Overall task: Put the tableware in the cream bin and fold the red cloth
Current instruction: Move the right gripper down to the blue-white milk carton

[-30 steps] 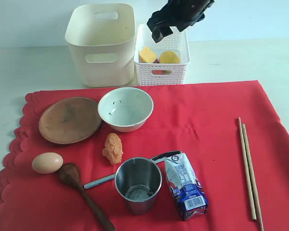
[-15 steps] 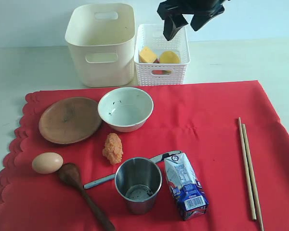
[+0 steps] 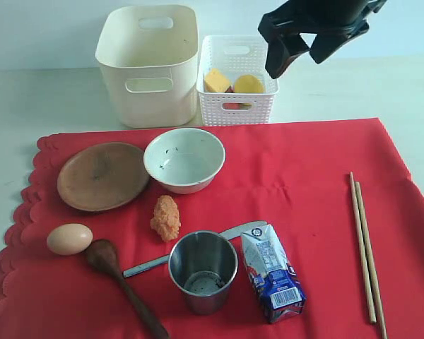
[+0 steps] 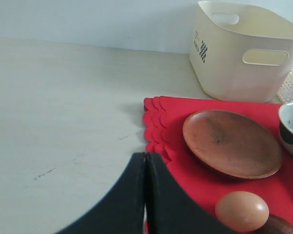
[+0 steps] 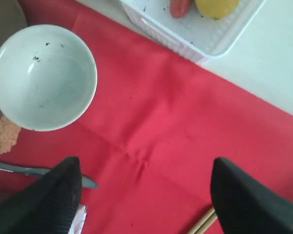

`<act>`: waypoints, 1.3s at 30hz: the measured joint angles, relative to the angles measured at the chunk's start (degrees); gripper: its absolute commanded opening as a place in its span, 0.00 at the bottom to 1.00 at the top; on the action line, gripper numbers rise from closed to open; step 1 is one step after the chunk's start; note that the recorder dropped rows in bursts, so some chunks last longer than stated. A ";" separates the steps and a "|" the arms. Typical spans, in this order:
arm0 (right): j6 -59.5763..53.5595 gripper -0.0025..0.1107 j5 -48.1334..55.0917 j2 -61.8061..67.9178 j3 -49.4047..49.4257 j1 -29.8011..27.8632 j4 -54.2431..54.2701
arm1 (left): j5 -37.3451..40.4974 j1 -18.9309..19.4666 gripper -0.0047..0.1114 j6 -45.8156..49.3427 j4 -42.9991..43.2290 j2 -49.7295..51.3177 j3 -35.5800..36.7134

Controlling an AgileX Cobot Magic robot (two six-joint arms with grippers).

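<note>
The right hand [image 3: 295,63] has swung away from above the white basket [image 3: 237,110] and now hangs past the basket's right corner, over the red cloth [image 3: 304,183]. Its two fingers are spread wide and hold nothing. Everything else lies where it did a second ago.

The left hand [image 4: 145,163] is clenched, finger against finger, with nothing between them. It sits low by the cloth's scalloped edge, near the egg [image 3: 69,239] and the brown plate [image 3: 102,176]. The exterior view does not show it.

The cloth lies flat and unfolded, covering most of the front of the worktop. All the tableware is on it, and none is in the cream bin [image 3: 147,85], which stands behind the cloth on the left, just beside the basket.
- The plate is at the left, and the white bowl [image 3: 184,159] is just to its right.
- The steel cup [image 3: 203,272] stands upright near the front, with the knife [image 3: 152,265] running behind it.
- The wooden spoon [image 3: 120,282] lies at the front left, with its bowl end just beside the egg.
- The chopsticks [image 3: 364,247] lie side by side at the far right.

A milk carton [image 3: 272,274] lies on its side just right of the cup. An orange lump of food [image 3: 165,217] sits between the bowl and the cup. The basket holds a cheese wedge [image 3: 216,80] and a lemon [image 3: 249,84].
</note>
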 measured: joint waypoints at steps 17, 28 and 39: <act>-1.53 0.63 -8.11 -21.03 23.71 0.00 3.21 | 0.00 0.00 0.04 0.00 0.00 0.00 0.00; -4.13 0.63 -13.86 -23.84 35.46 13.57 3.35 | 0.00 0.00 0.04 0.00 0.00 0.00 0.00; -4.13 0.63 -23.71 -23.86 45.80 18.79 3.35 | 0.00 0.00 0.04 0.00 0.00 0.00 0.00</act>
